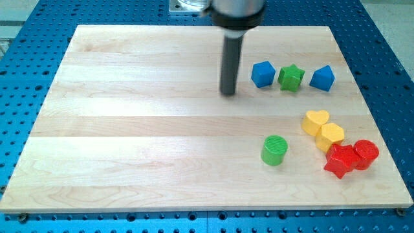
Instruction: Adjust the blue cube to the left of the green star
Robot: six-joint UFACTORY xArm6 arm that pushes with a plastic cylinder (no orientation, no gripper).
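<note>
A blue cube [262,74] sits on the wooden board at the upper right, just left of the green star [291,77]. A second blue block [322,78], of a wedge-like shape, lies just right of the star. My tip [228,93] rests on the board to the left of the blue cube, with a small gap between them. The rod stands upright and hangs from the dark arm end at the view's top.
A green cylinder [274,150] stands lower on the board. At the right are a yellow heart [315,122], a yellow hexagon block [331,136], a red star [341,160] and a red cylinder [365,154], packed together. The wooden board [129,129] lies on a blue perforated table.
</note>
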